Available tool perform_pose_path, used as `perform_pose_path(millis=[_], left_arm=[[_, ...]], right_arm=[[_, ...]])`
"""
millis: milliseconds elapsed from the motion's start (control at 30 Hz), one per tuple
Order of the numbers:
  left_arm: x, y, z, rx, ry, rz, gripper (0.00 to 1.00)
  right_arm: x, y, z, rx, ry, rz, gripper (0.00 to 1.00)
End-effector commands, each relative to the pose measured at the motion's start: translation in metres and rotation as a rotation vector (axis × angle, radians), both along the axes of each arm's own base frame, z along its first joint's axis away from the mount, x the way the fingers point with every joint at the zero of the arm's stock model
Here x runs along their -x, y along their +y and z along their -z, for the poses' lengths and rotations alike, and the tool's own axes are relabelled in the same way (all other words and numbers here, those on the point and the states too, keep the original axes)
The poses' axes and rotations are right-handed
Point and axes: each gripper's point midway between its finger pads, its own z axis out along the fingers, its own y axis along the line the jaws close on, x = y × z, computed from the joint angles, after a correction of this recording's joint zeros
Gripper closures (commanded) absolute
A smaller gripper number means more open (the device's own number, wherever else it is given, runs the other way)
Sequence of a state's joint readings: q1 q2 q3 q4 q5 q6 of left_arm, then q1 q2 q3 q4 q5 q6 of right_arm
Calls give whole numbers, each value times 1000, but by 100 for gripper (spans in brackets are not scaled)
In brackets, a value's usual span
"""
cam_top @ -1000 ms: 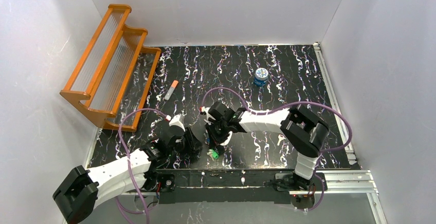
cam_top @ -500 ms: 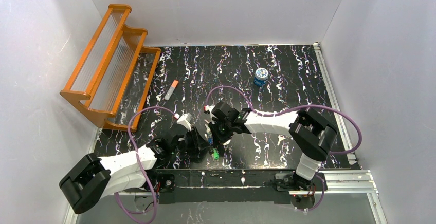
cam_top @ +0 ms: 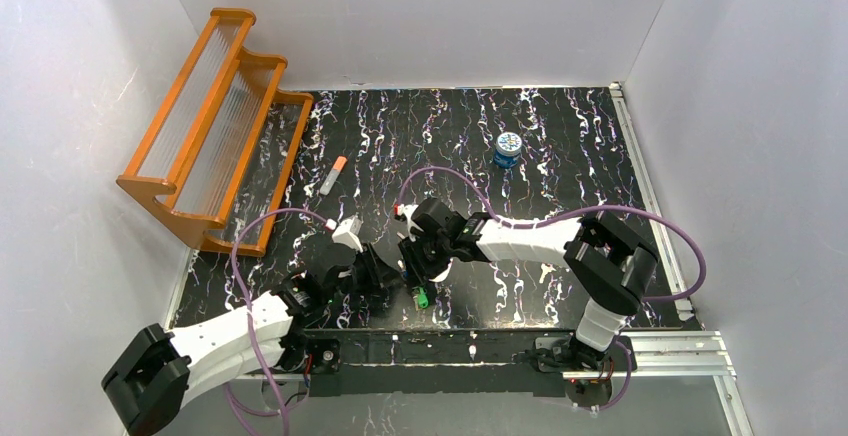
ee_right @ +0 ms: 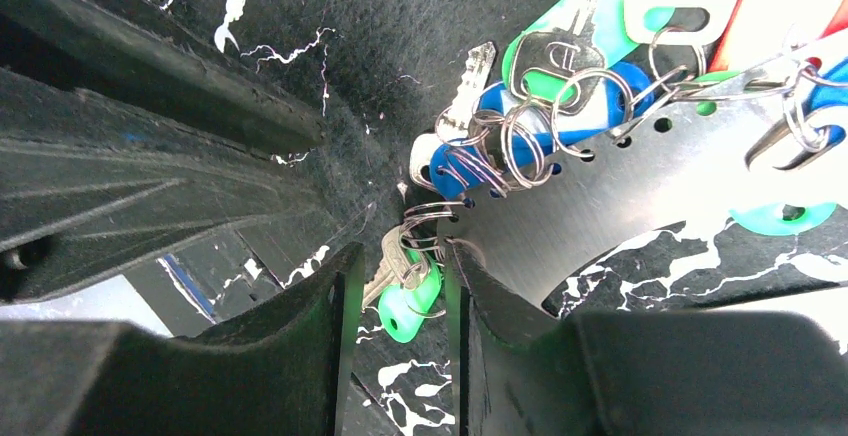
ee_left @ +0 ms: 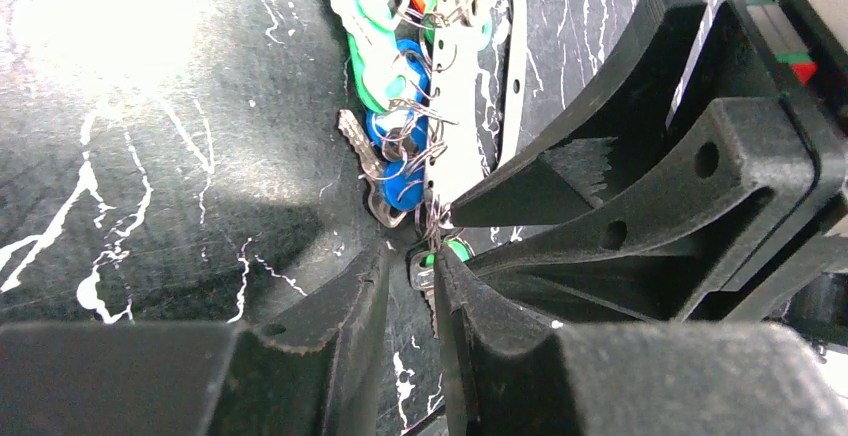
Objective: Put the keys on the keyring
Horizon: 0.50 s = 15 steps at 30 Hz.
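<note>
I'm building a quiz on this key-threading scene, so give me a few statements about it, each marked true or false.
1. The blue tin stands toward the far side of the table, apart from both arms. True.
2. The orange-tipped tube lies inside the wooden rack. False: it lies on the table beside the rack.
3. Wire rings link blue keys to the keyring. True.
4. The left gripper and right gripper work at opposite ends of the table. False: they meet close together near the front middle.
5. A green key lies between the right gripper's jaws. True.
</note>
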<state>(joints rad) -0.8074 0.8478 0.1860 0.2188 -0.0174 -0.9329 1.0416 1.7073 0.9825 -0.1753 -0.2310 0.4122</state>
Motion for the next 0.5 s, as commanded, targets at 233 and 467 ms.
perform_pose_path(millis=[233,467], left_arm=[[0,13,11,-50,21,-51,78],[1,12,12,-50,22,-49,78]], right_arm=[[5,3,20,132,-139,-24,51],[-15,-11,19,231,-265,68,89]])
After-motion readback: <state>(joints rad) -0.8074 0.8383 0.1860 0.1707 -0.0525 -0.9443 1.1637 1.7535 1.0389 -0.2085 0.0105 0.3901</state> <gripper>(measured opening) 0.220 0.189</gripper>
